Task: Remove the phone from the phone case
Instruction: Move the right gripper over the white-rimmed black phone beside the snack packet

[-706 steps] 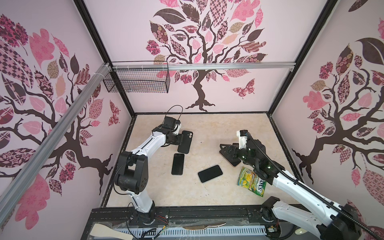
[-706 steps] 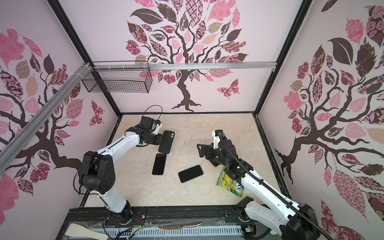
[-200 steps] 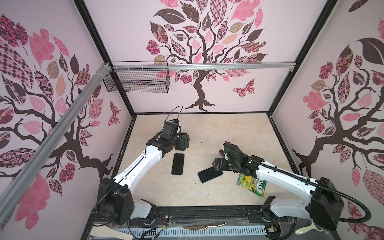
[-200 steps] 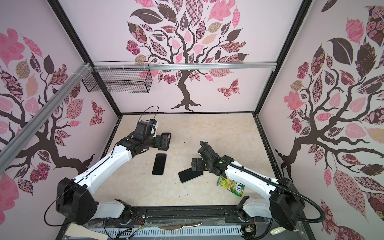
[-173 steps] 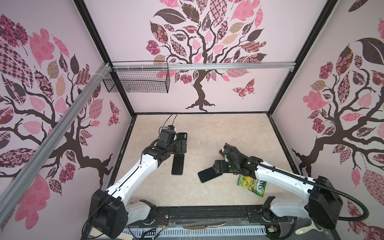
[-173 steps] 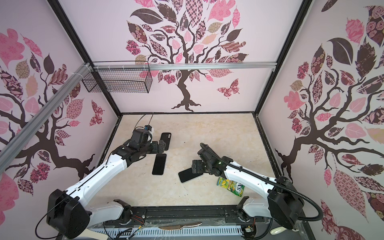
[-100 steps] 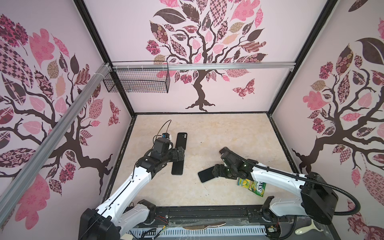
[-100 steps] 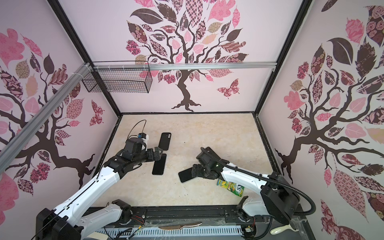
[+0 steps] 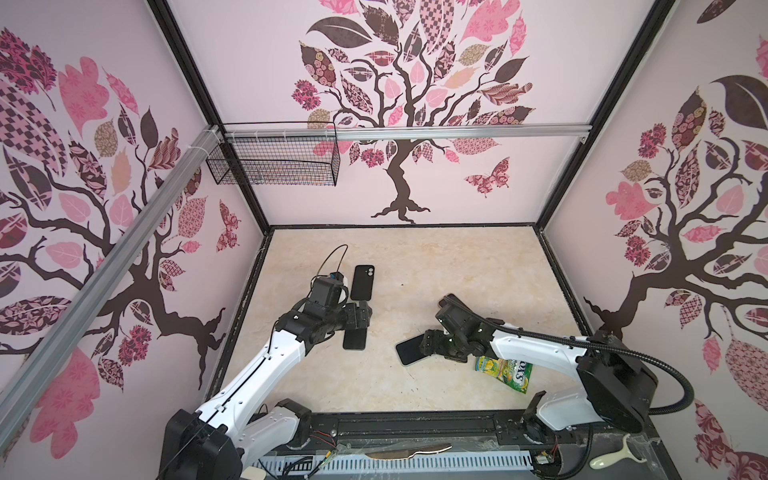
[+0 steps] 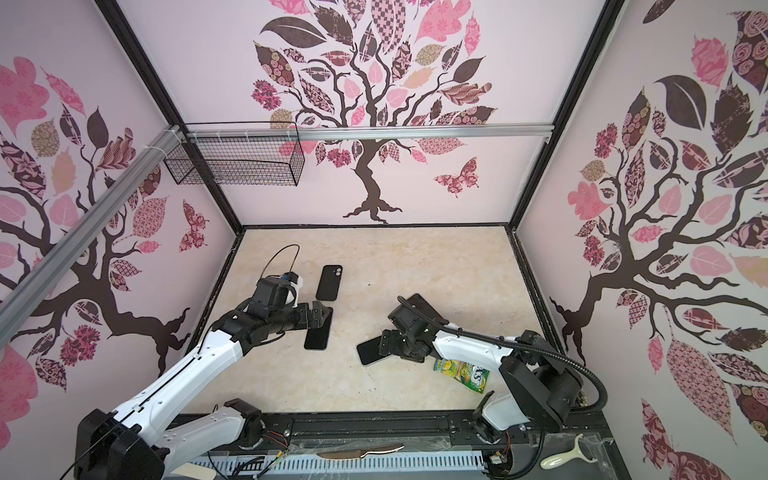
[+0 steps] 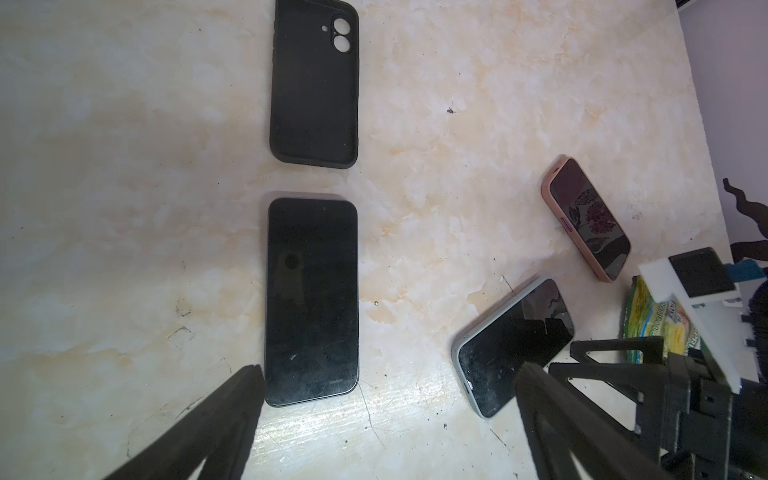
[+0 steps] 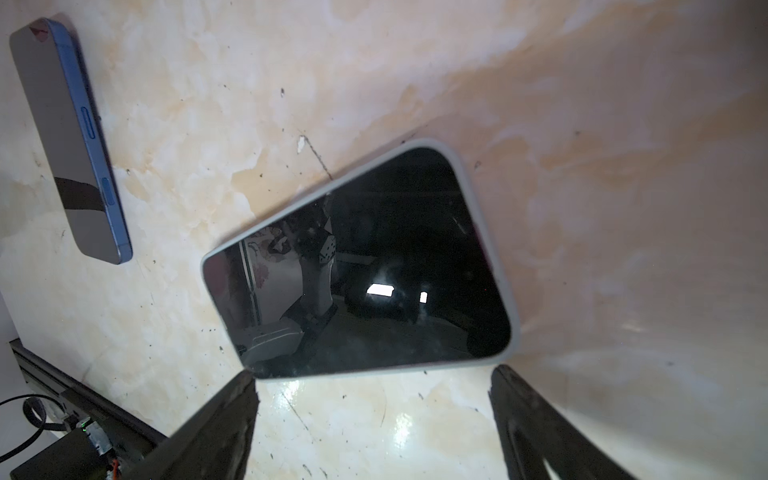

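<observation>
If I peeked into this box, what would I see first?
Big pink-and-brown trees cover every wall. On the pale table, the left gripper hangs open over a bare black phone, with an empty black case just beyond it. The right gripper stands open at a phone in a grey case.

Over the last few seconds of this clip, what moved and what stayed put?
The left gripper drew back from the black case and now hovers open over the bare phone. The right gripper came down, open, to the gray-cased phone. Nothing is gripped. The case has shifted a little; both phones and the snack packet lie where they were.
</observation>
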`<state>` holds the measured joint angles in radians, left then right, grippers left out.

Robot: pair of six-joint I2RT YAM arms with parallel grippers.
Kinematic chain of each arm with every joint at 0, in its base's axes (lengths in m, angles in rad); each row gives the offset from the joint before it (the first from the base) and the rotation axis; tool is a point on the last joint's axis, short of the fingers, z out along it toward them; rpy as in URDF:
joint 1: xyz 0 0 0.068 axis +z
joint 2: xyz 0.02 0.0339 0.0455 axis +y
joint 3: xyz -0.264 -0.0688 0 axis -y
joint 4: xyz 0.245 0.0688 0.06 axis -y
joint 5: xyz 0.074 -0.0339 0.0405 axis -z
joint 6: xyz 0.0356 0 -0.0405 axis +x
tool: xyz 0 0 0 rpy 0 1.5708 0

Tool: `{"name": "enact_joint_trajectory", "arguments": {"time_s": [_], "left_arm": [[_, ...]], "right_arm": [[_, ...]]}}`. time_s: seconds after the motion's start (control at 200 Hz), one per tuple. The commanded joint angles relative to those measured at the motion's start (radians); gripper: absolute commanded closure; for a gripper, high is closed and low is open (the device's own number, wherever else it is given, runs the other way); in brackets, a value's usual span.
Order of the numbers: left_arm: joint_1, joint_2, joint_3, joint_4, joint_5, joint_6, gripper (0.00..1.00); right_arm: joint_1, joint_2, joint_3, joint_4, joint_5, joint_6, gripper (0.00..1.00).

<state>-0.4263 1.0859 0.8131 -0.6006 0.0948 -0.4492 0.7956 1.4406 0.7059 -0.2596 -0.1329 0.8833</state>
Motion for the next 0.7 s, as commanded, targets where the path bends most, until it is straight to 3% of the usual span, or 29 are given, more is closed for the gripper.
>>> {"name": "enact_joint_trajectory", "arguments": {"time_s": [0.0, 0.39, 0.695], "left_arm": [[-0.002, 0.005, -0.004, -0.016, -0.016, -0.011, 0.02], [-0.002, -0.013, 0.007, -0.038, -0.124, -0.120, 0.02], [-0.002, -0.037, -0.010, -0.022, -0.047, -0.055, 0.02]], "right_arm": [[0.005, 0.028, 0.000, 0.012, -0.011, 0.020, 0.10], [0.004, 0.110, 0.056, 0.030, 0.023, 0.003, 0.09], [0.004, 0.218, 0.163, 0.017, 0.059, -0.056, 0.07]]}}
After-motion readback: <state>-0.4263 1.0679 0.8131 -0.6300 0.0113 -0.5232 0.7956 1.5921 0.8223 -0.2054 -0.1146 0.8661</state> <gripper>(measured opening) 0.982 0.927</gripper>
